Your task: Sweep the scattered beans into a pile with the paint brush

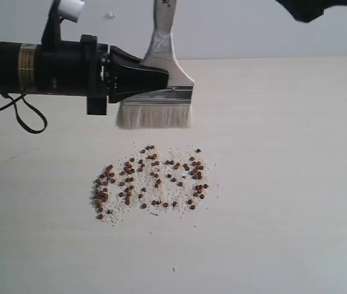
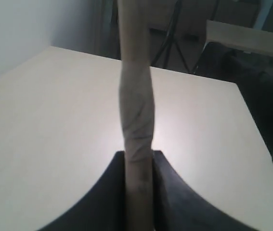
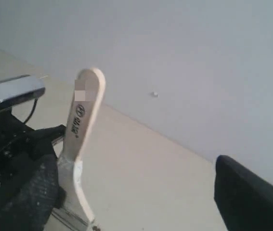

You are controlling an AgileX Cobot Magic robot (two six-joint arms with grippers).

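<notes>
Left gripper (image 1: 160,77) grips paint brush (image 1: 161,44); right gripper (image 1: 311,8) raised, jaws unclear.

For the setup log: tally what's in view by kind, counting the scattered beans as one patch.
paint brush: 1
bean patch: 1
grippers, left gripper and right gripper: 2
Total: 4
</notes>
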